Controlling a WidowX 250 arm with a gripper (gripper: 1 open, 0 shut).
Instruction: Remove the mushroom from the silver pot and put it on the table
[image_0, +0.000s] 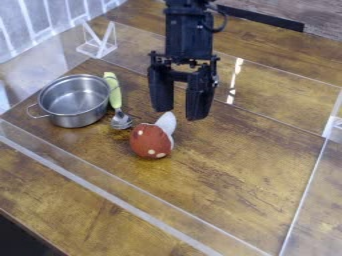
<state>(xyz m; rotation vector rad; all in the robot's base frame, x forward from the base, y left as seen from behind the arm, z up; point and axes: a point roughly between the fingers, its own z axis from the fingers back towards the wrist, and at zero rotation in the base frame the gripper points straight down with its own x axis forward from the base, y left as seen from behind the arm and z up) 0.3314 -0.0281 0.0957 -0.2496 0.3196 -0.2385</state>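
Observation:
The mushroom (152, 139) lies on its side on the table (227, 170), red-brown cap toward the front, white stem pointing back right. The silver pot (75, 100) stands to its left with nothing visible inside. My gripper (182, 108) hangs above and just behind the mushroom, fingers (198, 98) spread wide apart and pointing down, holding nothing.
A spoon with a yellow-green handle (115, 95) lies between the pot and the mushroom. Clear acrylic strips (147, 215) edge the work area. A small clear stand (96, 41) sits at the back left.

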